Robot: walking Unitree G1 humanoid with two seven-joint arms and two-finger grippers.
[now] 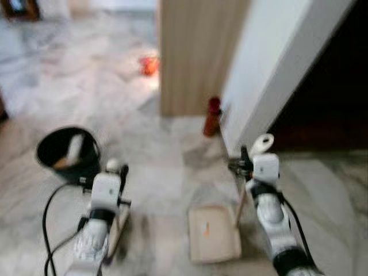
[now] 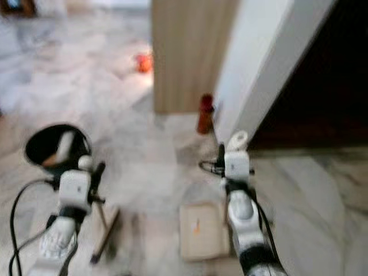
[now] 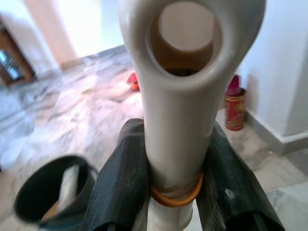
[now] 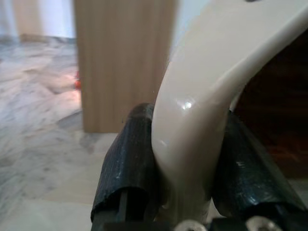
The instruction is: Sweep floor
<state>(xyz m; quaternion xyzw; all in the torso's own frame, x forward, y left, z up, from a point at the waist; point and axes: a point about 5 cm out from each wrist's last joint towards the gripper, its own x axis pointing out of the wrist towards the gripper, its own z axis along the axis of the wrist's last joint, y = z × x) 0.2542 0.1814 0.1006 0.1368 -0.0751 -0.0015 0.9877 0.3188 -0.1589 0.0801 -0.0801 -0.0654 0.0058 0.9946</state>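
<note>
My left pincer point(image 3: 173, 192) pinches the cream broom handle point(image 3: 185, 96), the brush head point(image 2: 106, 233) resting on the marble floor point(image 1: 155, 167) at my seven o'clock. My right pincer point(image 4: 187, 178) grips the dustpan handle point(image 4: 202, 115), the dustpan point(image 1: 214, 233) flat at six o'clock. A black bucket point(image 1: 69, 150) sits at ten o'clock, a red can point(image 1: 213, 117) at twelve.

Cream broom handle point(image 3: 185, 96), hang-hole at top, upright, orange band low on it; broom head point(image 2: 105, 233) on marble floor point(image 1: 155, 167) left of dustpan. Beige dustpan point(image 1: 214, 233) flat on floor, orange speck inside, cream dustpan handle point(image 4: 197, 115) rising at its right edge.
</note>
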